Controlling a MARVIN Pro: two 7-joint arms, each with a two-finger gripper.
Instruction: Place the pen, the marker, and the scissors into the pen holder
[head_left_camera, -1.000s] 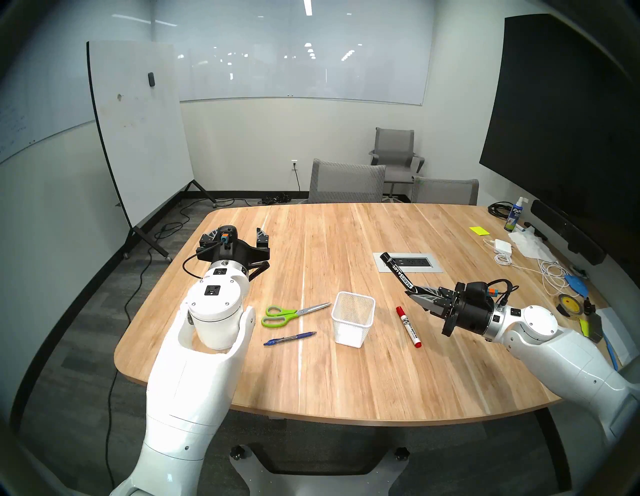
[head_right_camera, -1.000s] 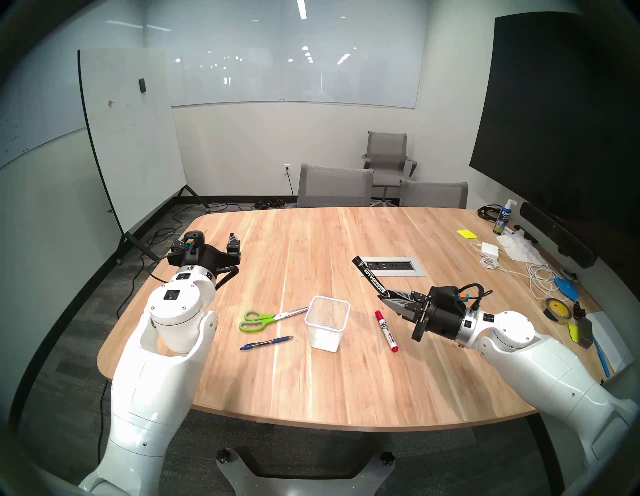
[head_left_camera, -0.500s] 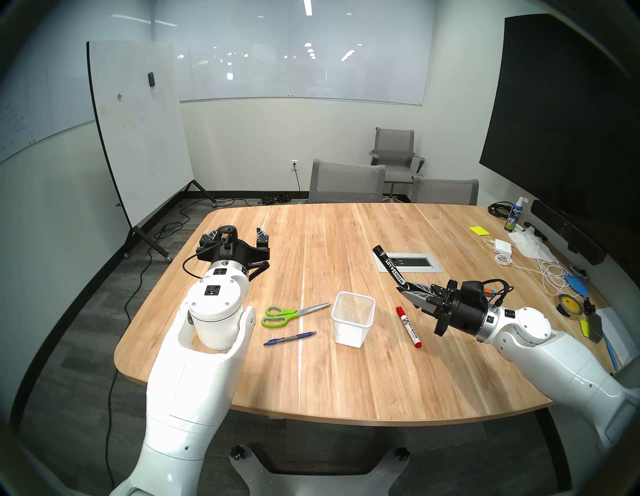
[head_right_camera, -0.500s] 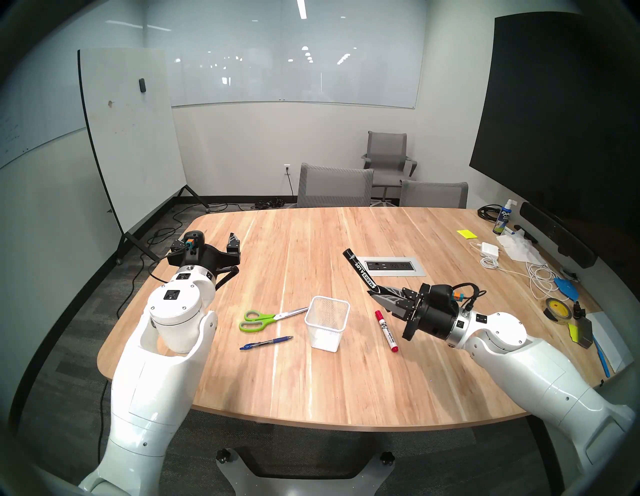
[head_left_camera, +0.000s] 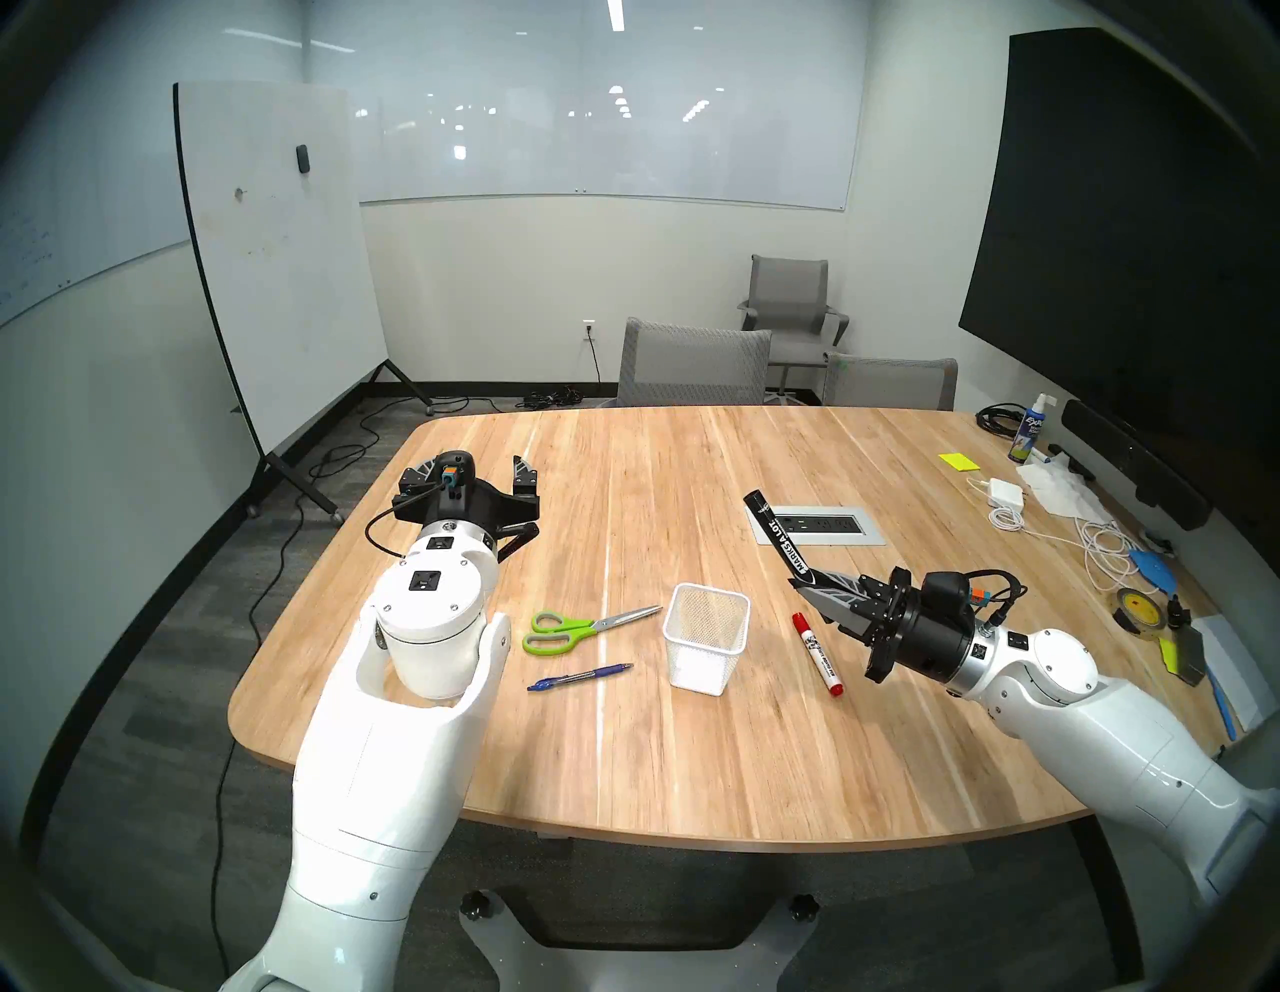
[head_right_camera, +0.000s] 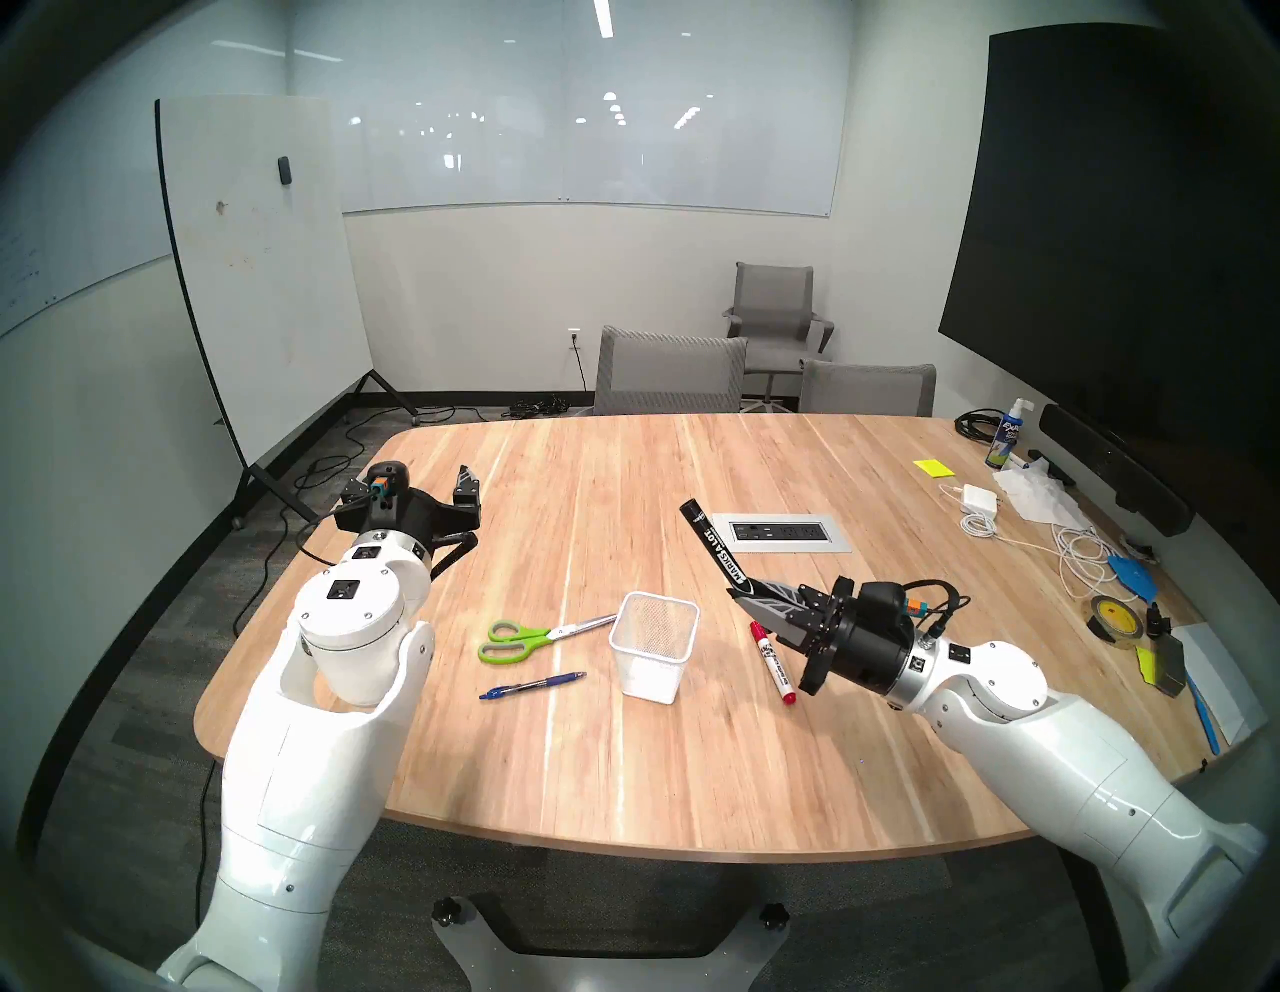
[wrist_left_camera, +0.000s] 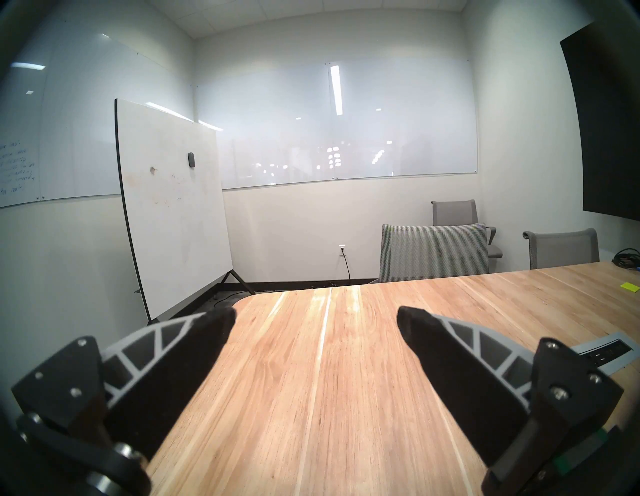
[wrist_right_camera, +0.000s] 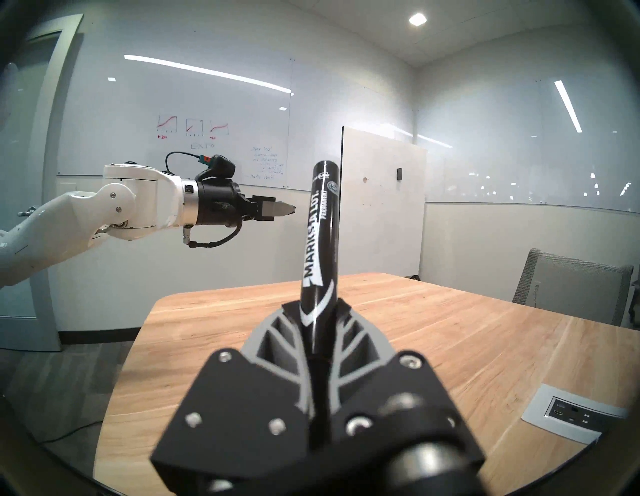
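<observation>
Big wooden desk (head_left_camera: 692, 748) carried everything. I had the left gripper (wrist_left_camera: 316, 324) parked level above the desk's left side, fingers (wrist_left_camera: 414, 324) spread wide, nothing between them. Right gripper (head_left_camera: 807, 589) was clamped tight on the thick black marker with white lettering (head_left_camera: 779, 537), held by one end so the barrel stuck out up and away, above the desk and right of the small white wire-mesh pen holder with the square rim (head_left_camera: 706, 641), not yet over it.

Holder looked empty from the head views, so my read: nothing placed yet, first item only in transit. Scissors with lime-green plastic loops and silver blades (head_left_camera: 582, 627) lay flat just left of the holder, blade tips toward it. White marker with red caps (head_left_camera: 817, 651) lay just right of it, under the right gripper's path. Slim dark-blue ballpoint pen (head_left_camera: 580, 677) lay flat, nearer me than the scissors. Remaining: drop the black marker in, then pen and scissors.
</observation>
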